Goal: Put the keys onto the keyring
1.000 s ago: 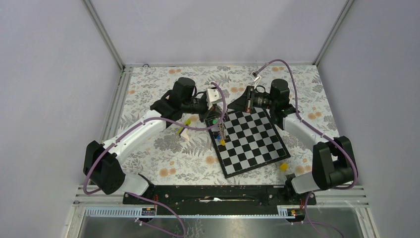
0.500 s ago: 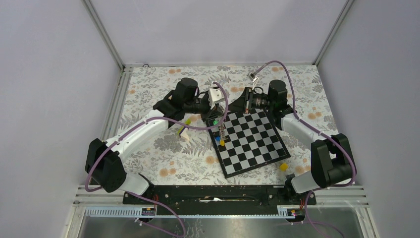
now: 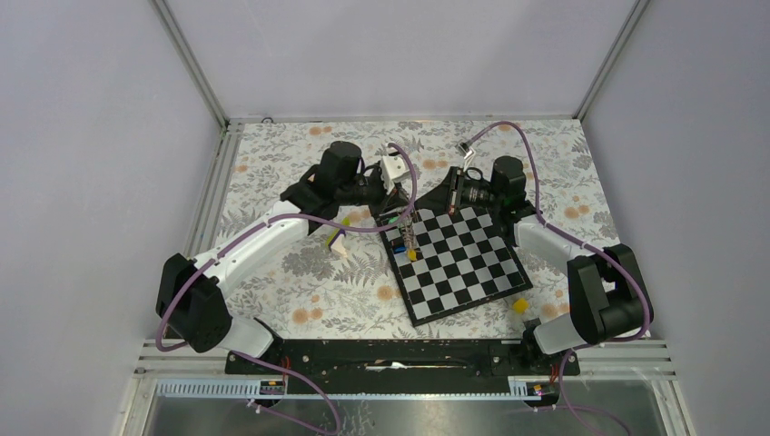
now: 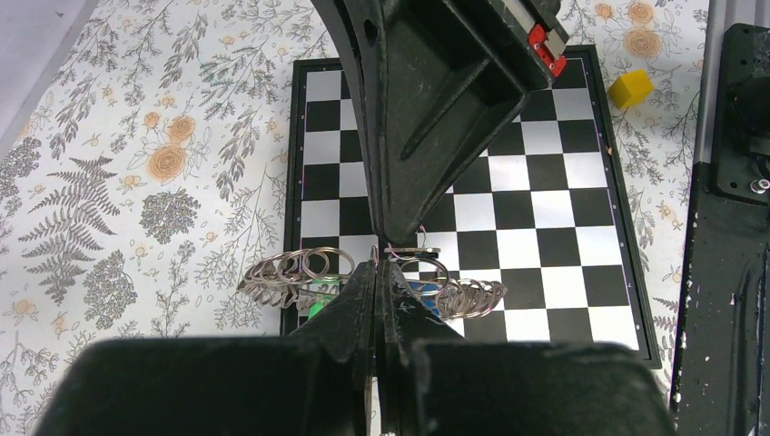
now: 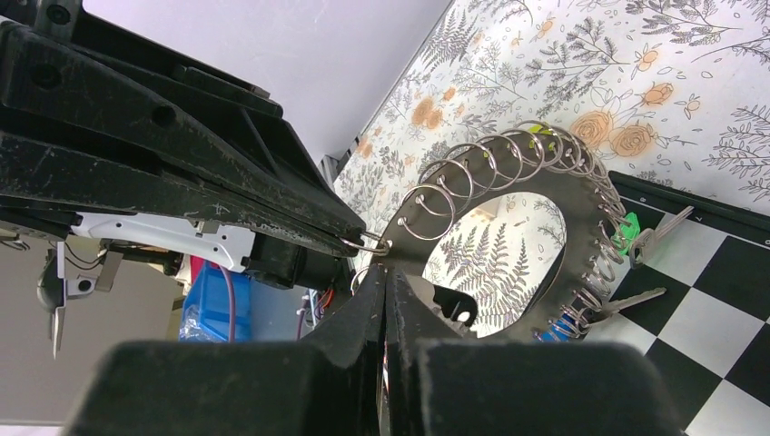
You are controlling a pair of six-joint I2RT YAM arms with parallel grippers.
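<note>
Both closed: left end effector (image 4: pixel 377 272) and right end effector (image 5: pixel 386 277) pinch the keyring (image 5: pixel 588 222), fingers hiding the contact; keys (image 5: pixel 626 234) half-hidden beyond.

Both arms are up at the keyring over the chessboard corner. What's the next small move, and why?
Probably hold the left tool steady and twist the right tool slightly to work the small wire loop along the keyring rim. Both tools are shut on the rim, tips meeting at that loop. The green key and blue key already hang on it.
</note>
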